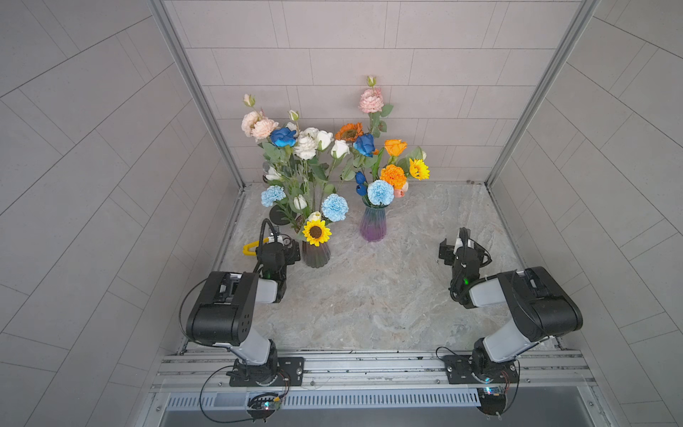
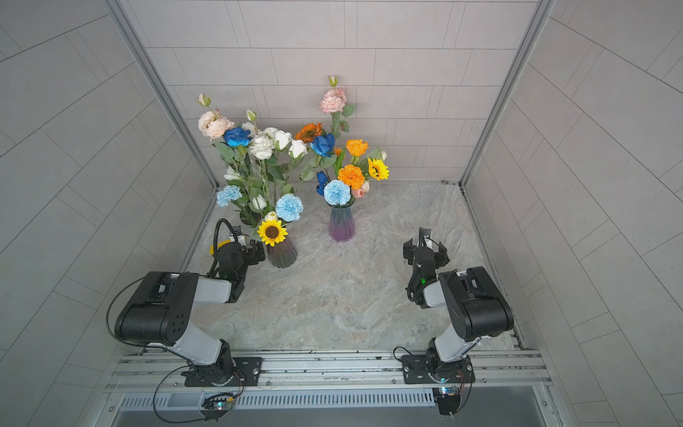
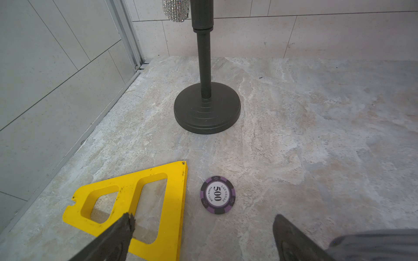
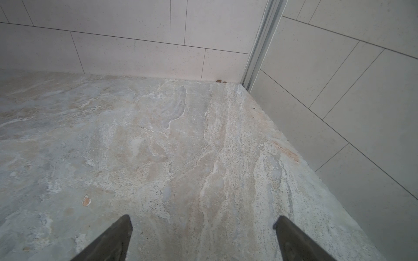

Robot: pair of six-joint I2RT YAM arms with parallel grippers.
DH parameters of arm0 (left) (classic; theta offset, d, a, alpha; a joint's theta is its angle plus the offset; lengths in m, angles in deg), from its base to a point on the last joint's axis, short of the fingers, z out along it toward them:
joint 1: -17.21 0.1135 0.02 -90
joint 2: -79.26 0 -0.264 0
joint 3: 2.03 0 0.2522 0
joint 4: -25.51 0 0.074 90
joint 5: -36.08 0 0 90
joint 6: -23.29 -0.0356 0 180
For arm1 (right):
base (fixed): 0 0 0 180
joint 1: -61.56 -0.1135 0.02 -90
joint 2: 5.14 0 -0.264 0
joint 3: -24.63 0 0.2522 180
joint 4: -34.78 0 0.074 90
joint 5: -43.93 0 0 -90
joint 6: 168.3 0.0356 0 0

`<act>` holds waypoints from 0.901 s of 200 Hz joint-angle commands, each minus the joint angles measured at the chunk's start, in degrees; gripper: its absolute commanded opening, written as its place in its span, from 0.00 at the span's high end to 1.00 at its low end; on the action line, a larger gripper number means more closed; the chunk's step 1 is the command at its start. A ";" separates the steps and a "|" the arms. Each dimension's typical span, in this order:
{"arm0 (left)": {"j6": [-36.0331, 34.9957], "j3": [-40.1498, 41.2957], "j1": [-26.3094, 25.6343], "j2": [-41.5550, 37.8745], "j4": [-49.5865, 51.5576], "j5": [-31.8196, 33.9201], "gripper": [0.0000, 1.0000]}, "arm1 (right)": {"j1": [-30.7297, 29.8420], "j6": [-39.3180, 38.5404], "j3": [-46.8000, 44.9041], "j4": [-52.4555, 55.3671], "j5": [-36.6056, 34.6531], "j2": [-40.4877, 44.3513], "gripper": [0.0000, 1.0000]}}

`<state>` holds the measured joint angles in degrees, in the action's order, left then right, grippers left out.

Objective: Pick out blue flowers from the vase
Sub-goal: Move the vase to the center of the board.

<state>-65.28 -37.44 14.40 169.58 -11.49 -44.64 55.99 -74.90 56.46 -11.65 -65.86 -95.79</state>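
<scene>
Your left pincer (image 3: 203, 228) stands wide open and empty, low over the table (image 1: 369, 295), with a yellow triangular square (image 3: 135, 203) under one finger and a purple poker chip (image 3: 217, 194) just ahead; a black stand (image 3: 207, 108) rises further on. Your right pincer (image 4: 203, 228) is equally spread and empty, facing the bare back corner, well apart from any flower.

Nothing blue is out yet. The dark vase (image 1: 316, 253), just beside your left wrist, holds two pale-blue carnations (image 1: 335, 207) and a deep-blue rose (image 1: 283, 137). The purple vase (image 1: 373, 224) holds a pale-blue carnation (image 1: 380, 192), small deep-blue tulip buds (image 1: 360, 181) and another deep-blue rose (image 1: 364, 144).

Start with the nearest carnation in the dark vase. Lift the left pincer clear of the square and chip, come in from the side, and close on the green stem below the bloom, never on the petals. The yellow sunflower (image 1: 316, 232) hangs just beside that stem, so keep your fingers off it. Draw along the stem's line; a sideways tug may tip the vase or drag neighbours.
</scene>
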 commanded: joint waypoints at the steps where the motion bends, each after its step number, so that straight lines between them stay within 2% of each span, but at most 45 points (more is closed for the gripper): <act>1: -1.60 -1.03 -0.35 0.21 -1.66 0.71 0.00 | 0.29 -0.68 0.72 -0.99 -0.51 -0.39 0.01; 49: -1.74 -0.62 -0.27 -0.02 -2.46 0.07 0.00 | 0.32 -0.46 0.27 -0.79 -1.30 1.37 0.01; 60: -4.41 -0.45 -2.28 -3.89 0.32 0.84 0.00 | -0.03 -1.10 -0.13 1.08 -1.60 4.72 0.01; 69: -6.39 -1.90 -5.41 -9.59 7.35 5.01 0.00 | -1.43 -1.80 0.82 6.65 -4.80 8.97 0.01; 78: -8.29 -3.37 -7.09 -15.00 12.93 5.70 0.00 | -1.73 -1.45 2.83 13.46 -5.72 13.67 0.00; 94: -3.02 -4.58 -7.74 -23.26 16.50 7.69 0.00 | -1.09 4.77 9.48 29.50 -9.39 20.33 0.01; 110: 3.93 -8.38 -7.76 -30.01 27.90 9.92 0.00 | 1.30 9.32 18.20 46.25 -3.09 23.79 0.01; 124: 6.74 -11.52 -7.77 -32.99 35.79 10.93 0.00 | 2.56 13.61 22.21 51.76 3.43 25.23 0.01; 134: 8.14 -12.68 -7.75 -34.81 39.89 11.68 0.00 | 2.74 16.78 21.76 51.04 6.66 26.46 0.00; 151: 10.93 -11.51 -7.80 -38.31 42.53 13.23 0.00 | 3.48 17.36 19.01 46.12 17.64 28.14 0.00; 180: 13.74 -9.51 -7.90 -41.02 44.28 13.12 0.00 | 2.49 16.56 21.11 49.94 17.51 28.03 0.01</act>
<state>-55.99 -48.39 6.64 129.58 24.90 -33.32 59.32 -59.97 76.92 31.59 -53.31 -67.44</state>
